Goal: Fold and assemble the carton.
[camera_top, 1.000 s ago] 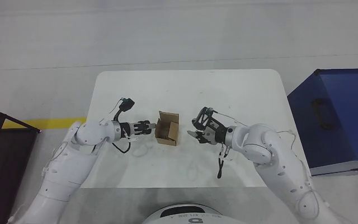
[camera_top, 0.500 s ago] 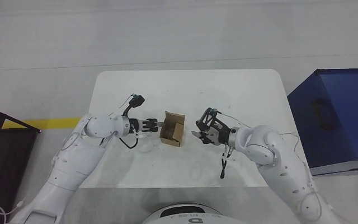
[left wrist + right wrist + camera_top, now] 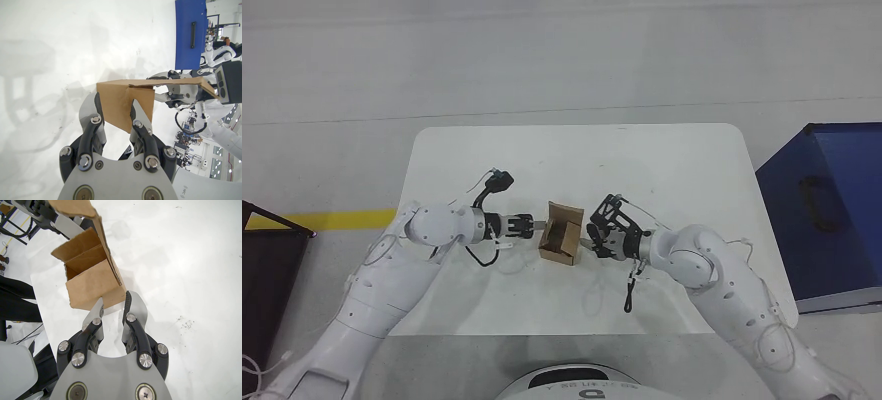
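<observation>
**Top view.** The carton [image 3: 564, 232] stands mouth-up on the white table [image 3: 662, 170], about midway between the far and near edges and a little toward the left edge from the centre. The left gripper [image 3: 535, 226] meets its left side and the right gripper [image 3: 588, 240] its right side. I judge that this bracing from both sides keeps so light a box from sliding while its flaps are worked. A blue bin [image 3: 832, 210] stands beyond the table's right edge.

**Left wrist view.** The left gripper [image 3: 115, 107] has its fingers apart, their black pads ribbed for grip. A plain brown side panel of the carton [image 3: 121, 98] spans the space between the tips. I cannot tell whether the pads press on it. From the panel's top a tall flap [image 3: 170, 81] runs away toward the other arm. It is thin corrugated board with a raw cut edge and a bent-down tip.

**Right wrist view.** The right gripper [image 3: 113, 305] also has its jaws apart. They bracket the lower near corner of the carton [image 3: 88, 289], just above the tabletop. Contact looks likely, but nothing is clamped. The board is matte kraft, creased and slightly crumpled along the folds, and it forms a hollow rectangular shell. The tall flap [image 3: 103, 241] rises steeply on one side and the shorter flaps stand open. From this I judge that closing the top is not yet done.
</observation>
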You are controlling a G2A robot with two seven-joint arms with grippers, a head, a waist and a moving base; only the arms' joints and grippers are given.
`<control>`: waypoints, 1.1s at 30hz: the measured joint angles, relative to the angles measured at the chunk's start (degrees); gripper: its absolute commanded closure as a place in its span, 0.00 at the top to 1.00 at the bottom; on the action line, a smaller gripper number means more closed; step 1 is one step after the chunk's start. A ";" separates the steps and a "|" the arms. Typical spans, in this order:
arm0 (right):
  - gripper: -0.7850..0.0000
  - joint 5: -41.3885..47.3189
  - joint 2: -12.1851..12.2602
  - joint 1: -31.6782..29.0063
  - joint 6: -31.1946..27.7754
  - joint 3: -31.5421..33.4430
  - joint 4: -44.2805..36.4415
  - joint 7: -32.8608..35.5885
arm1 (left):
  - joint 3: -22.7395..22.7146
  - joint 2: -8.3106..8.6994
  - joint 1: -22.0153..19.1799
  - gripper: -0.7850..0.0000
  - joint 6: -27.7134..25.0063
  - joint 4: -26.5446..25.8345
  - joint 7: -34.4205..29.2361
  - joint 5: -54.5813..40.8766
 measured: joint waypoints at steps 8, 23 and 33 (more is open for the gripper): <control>0.38 0.03 0.04 0.32 0.20 -0.48 0.29 0.12 | 1.48 -0.32 -0.29 0.45 0.43 -0.10 0.06 0.04; 0.44 -1.61 0.88 -1.68 -1.47 1.45 -2.35 -1.22 | 4.25 -0.85 -2.68 0.00 1.51 0.32 -1.94 2.33; 0.99 -8.30 2.37 -6.27 -7.26 7.23 -7.06 -9.39 | 2.90 -0.51 -3.24 1.00 2.42 -1.73 -1.46 4.55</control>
